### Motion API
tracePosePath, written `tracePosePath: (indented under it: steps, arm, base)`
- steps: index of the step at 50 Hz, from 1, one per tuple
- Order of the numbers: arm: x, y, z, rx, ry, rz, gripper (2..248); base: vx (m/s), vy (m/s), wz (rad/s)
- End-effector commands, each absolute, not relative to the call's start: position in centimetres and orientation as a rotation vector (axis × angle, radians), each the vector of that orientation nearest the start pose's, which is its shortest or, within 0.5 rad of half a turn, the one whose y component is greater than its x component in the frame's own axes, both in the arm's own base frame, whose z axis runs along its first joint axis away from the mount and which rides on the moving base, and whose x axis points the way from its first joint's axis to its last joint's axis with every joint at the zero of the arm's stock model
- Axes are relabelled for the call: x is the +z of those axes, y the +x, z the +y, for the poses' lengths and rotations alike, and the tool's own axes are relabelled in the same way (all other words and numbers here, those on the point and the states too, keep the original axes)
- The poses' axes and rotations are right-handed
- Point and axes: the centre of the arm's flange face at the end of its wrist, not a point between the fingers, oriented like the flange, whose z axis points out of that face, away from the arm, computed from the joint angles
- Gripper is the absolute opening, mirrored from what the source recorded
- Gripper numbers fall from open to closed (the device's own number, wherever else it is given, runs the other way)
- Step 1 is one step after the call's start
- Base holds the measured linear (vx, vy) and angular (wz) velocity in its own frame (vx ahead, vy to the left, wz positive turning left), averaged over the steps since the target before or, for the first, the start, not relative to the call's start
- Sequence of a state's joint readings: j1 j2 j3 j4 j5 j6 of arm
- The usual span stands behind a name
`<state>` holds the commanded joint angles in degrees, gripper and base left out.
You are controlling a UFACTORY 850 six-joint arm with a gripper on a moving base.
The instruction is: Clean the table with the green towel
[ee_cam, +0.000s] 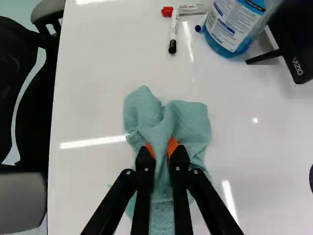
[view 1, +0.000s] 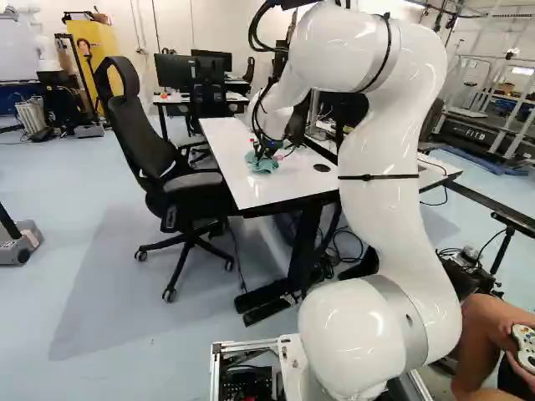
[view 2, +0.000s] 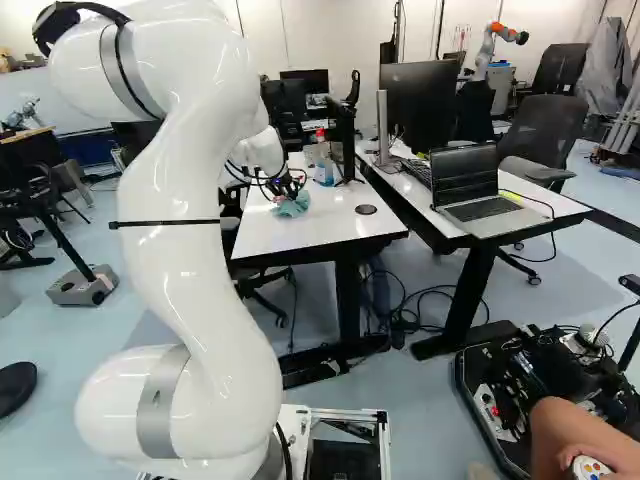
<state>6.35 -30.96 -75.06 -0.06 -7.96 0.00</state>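
Observation:
In the left base view my gripper (view 1: 266, 149) reaches down to the white table (view 1: 226, 150), onto the green towel (view 1: 262, 164). The wrist view has both orange-padded fingers of the gripper (ee_cam: 162, 149) pinching a bunched fold of the towel (ee_cam: 188, 122) from two sides. The rest of the cloth spreads ahead of, under and behind the fingers, lying on the tabletop (ee_cam: 93, 98). The right base view also places the towel (view 2: 292, 205) on the table, below the gripper.
Beyond the towel are a black-capped marker (ee_cam: 173, 32), a red-capped marker (ee_cam: 191, 9), a blue bottle (ee_cam: 230, 29) and a monitor stand (ee_cam: 298, 63). A black chair (view 1: 175, 180) stands along the table's side; a laptop (view 2: 470, 190) sits on the neighbouring table.

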Motion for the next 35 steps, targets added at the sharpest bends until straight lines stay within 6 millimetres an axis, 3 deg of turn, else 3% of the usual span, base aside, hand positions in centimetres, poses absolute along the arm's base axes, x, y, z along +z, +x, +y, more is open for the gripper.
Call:
tracePosePath:
  steps: [16, 35]
  arm:
    - [42.4, 65.0, 10.1, -0.957, -2.934, -0.228, 46]
    - [42.6, 62.4, 12.2, -0.927, -2.927, -0.286, 46]
  base:
    - [0.000, 0.000, 0.000]
    - [0.000, 0.000, 0.000]
